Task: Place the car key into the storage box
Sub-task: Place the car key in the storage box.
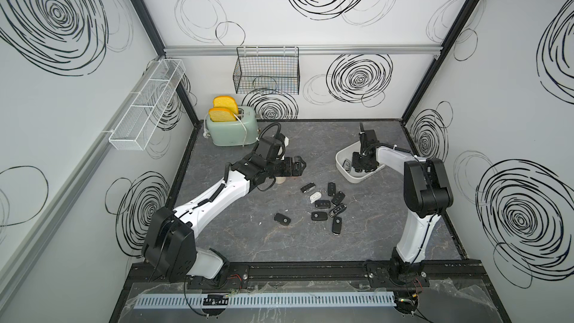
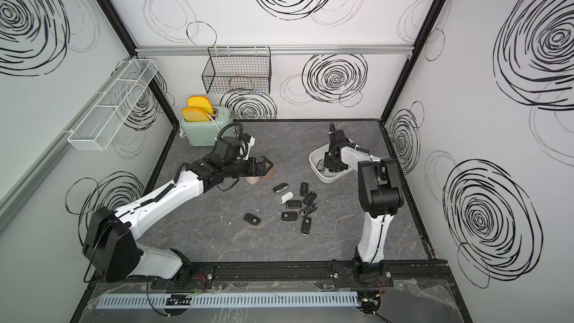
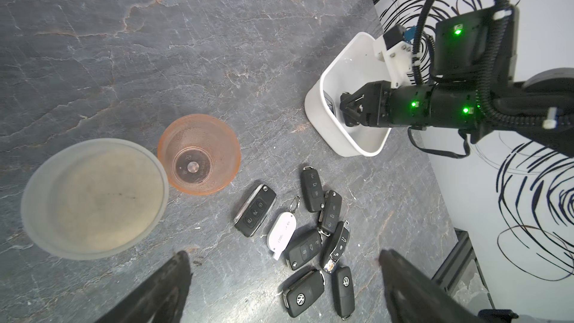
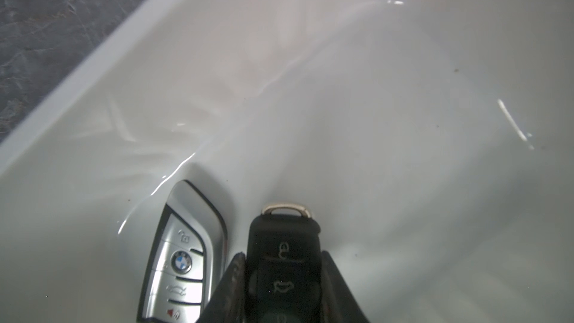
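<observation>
Jaws of the right gripper (image 4: pixel 282 254) are clamped on a black car key (image 4: pixel 279 231), pinching it by its long sides with the ring end pointing forward; those of the left gripper (image 1: pixel 300 166) stand wide apart and hold nothing.

I record the scene from the front of the bench (image 1: pixel 236 243) backward. A lone black key (image 1: pixel 282 219) lies by itself; just beyond it is a cluster of black keys (image 1: pixel 327 208) with a white tag (image 1: pixel 315 196) among them, several of them touching. The left gripper hangs above an orange cup (image 3: pixel 198 155) and a grey cup (image 3: pixel 93 197), which sit side by side. Off to the right, the storage box (image 1: pixel 360 178) sits on the bench with the right gripper lowered inside its walls. Within the box a silver key (image 4: pixel 183 253) lies on the floor just beside the held key; I cannot tell whether the held key touches the floor. At the back stands a green toaster (image 1: pixel 231 132) with two bread slices (image 1: pixel 223 108) in it; on the rear wall hangs a black wire basket (image 1: pixel 267 71).

Finding: the step in hand is the release; the key is inside the box and low, but not yet let go. As I judge it, the next move calls for parting the jaws; then a straight lift clear of the rim, without dragging either key along; more keys wait on the bench.
</observation>
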`<action>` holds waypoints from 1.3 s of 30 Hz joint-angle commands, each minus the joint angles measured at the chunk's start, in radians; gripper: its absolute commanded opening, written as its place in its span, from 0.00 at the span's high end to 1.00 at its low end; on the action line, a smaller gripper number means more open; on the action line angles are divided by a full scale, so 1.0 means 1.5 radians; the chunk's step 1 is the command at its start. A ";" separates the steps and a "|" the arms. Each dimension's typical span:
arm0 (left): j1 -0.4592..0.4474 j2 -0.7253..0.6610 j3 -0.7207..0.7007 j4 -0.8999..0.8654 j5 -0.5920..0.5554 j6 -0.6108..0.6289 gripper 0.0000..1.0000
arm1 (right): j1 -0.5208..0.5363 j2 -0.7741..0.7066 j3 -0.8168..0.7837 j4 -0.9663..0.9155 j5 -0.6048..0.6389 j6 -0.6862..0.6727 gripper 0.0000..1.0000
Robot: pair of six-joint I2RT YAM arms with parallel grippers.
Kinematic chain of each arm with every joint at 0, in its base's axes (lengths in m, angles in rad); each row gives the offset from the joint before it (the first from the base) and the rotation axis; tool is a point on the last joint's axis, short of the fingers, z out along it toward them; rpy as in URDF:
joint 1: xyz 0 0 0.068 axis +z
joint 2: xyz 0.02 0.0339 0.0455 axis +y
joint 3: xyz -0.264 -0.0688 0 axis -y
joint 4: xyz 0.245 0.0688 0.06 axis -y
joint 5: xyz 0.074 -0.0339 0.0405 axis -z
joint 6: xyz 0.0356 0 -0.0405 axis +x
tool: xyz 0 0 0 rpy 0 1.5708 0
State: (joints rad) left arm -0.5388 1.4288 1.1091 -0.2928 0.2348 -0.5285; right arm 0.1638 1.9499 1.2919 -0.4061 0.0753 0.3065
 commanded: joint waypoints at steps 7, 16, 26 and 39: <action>-0.004 -0.039 -0.022 0.011 -0.021 -0.008 0.02 | -0.002 0.003 0.012 -0.004 -0.019 0.011 0.49; -0.004 -0.041 -0.024 0.017 -0.020 -0.010 0.02 | -0.001 -0.089 0.019 -0.020 -0.087 0.020 0.31; -0.003 -0.039 -0.027 0.022 -0.013 -0.011 0.02 | 0.006 -0.188 -0.068 0.012 -0.236 0.013 0.18; -0.001 -0.034 -0.024 0.025 -0.004 -0.014 0.02 | 0.076 -0.204 -0.159 0.055 -0.280 0.012 0.18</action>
State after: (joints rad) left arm -0.5388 1.3899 1.0733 -0.2901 0.2203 -0.5423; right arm 0.2562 1.6508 1.0546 -0.3584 -0.3164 0.3248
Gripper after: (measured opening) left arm 0.981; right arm 0.826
